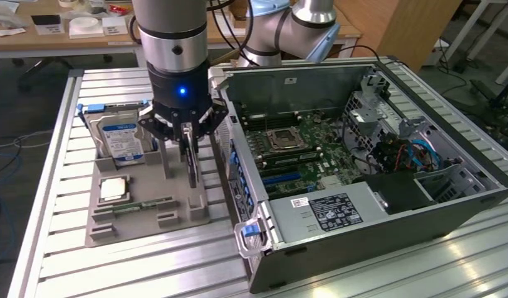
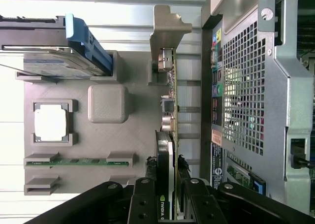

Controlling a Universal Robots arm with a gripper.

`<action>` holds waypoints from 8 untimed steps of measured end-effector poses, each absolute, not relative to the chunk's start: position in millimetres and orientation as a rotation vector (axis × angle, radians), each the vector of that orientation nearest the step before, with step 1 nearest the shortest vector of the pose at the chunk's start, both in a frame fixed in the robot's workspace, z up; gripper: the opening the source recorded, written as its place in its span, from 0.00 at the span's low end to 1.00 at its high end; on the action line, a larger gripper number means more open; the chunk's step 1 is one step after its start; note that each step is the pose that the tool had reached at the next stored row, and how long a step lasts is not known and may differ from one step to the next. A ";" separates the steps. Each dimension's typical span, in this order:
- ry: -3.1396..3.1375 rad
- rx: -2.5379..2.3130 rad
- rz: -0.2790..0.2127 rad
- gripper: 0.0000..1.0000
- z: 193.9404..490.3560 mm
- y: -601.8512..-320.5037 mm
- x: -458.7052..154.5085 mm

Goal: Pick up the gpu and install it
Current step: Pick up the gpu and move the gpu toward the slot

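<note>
Gripper point(image 1: 187, 133) point(image 2: 166, 194) pinches the gpu point(image 1: 192, 169) point(image 2: 172, 93), which hangs upright just above the case-side edge of the gray holder point(image 1: 146, 218) point(image 2: 140, 135).
Computer case point(image 1: 361, 211) point(image 2: 246, 86) stands just beside that edge; hard drive point(image 1: 121, 139) point(image 2: 49, 61), processor chip point(image 1: 113, 186) point(image 2: 49, 123) and memory stick point(image 1: 142, 204) point(image 2: 74, 161) sit in other slots of the holder.

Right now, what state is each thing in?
gripper: shut on the gpu
gpu: upright, lifted out of the gray holder, gripped
hard drive: standing on edge in the holder
processor chip: flat in its recess
memory stick: on edge in its slot
computer case: on its side, side panel off

"NVIDIA" on the gpu point(image 2: 165, 160)
</note>
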State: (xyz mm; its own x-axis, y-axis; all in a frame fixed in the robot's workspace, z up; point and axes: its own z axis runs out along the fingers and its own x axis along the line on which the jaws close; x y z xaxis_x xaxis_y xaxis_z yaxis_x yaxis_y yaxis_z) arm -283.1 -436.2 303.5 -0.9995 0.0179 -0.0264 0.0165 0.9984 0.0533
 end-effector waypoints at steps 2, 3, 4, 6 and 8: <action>3.113 0.027 0.083 0.27 305.9 -436.2 -283.1; 3.113 0.027 0.083 0.27 307.4 -436.2 -283.1; 3.114 0.027 0.083 0.27 309.3 -436.2 -283.1; 3.113 0.027 0.083 0.27 313.7 -436.2 -283.1; 3.113 0.027 0.083 0.27 318.0 -436.2 -283.1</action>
